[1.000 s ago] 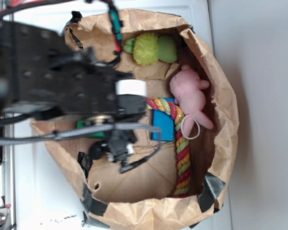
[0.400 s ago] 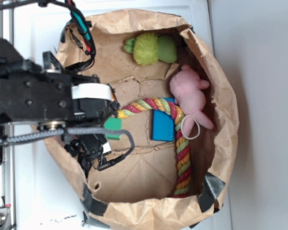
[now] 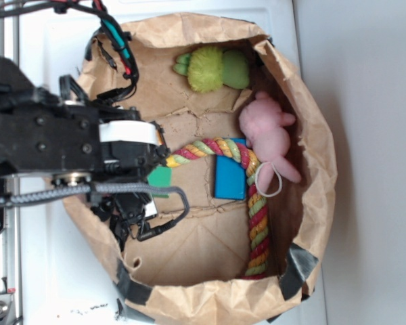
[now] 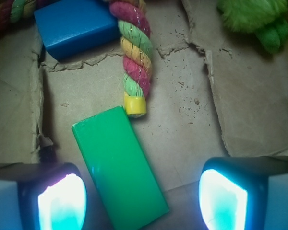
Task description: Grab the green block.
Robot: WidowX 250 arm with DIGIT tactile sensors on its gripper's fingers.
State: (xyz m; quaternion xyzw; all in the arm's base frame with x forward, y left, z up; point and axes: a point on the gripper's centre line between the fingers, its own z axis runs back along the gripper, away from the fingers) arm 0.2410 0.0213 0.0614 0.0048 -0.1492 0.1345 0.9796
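Since the earlier frame the arm has slid back over the green block, lying flat near the paper bag's left edge, and the gripper straddles it, spread wide to grasp.

- A robot test bench, likely in a lab, is suggested: a black robot arm with exposed cabling is mounted over a plain white tabletop.
- A crumpled paper bag, taped at its lower corners, is set on that tabletop as a makeshift bin.
- Inside the bag, a rope toy, plush toys and coloured blocks are laid out as props.
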